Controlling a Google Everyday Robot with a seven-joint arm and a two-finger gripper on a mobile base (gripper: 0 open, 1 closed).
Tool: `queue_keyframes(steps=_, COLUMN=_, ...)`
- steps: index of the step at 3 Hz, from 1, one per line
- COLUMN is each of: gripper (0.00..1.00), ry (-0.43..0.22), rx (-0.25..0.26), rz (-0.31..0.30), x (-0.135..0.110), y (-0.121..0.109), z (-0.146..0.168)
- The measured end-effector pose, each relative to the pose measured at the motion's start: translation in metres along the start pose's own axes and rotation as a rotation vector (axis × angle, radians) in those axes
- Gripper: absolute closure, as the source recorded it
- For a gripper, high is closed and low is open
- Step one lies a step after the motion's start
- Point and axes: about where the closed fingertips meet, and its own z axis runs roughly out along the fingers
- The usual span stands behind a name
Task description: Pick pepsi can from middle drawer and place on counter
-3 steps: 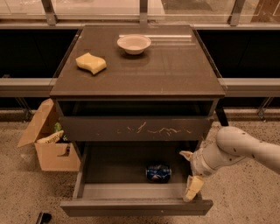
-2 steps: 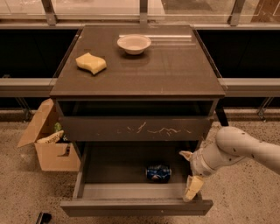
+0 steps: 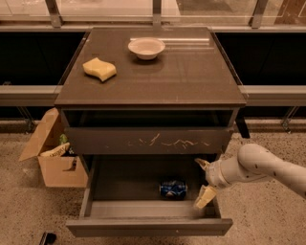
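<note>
The pepsi can [image 3: 173, 189] lies on its side in the open middle drawer [image 3: 148, 226], below the desk's [image 3: 181, 81] front edge and nearer its right corner, not yet lifted. The hand [image 3: 204, 180] hangs just right of the can, fingers apart, holding nothing. By my reckoning only the drawer opening is done; grasping, lifting and setting it on the desk are left

Lab-like test space: speckled floor [image 3: 267, 215], glass panels [image 3: 105, 7], drawer cabinet [image 3: 146, 107], cardboard box [image 3: 60, 172], can [image 3: 203, 179] inside the middle drawer [image 3: 148, 227].
</note>
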Motion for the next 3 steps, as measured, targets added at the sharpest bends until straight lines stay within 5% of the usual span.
queue_keyframes(steps=1, gripper=0.00, ry=-0.045, rx=0.035, rz=0.010, x=-0.001, y=-0.020, z=0.029)
queue_keyframes(steps=3, gripper=0.00, ry=-0.008, rx=0.067, rz=0.041, x=0.005, y=-0.027, z=0.077)
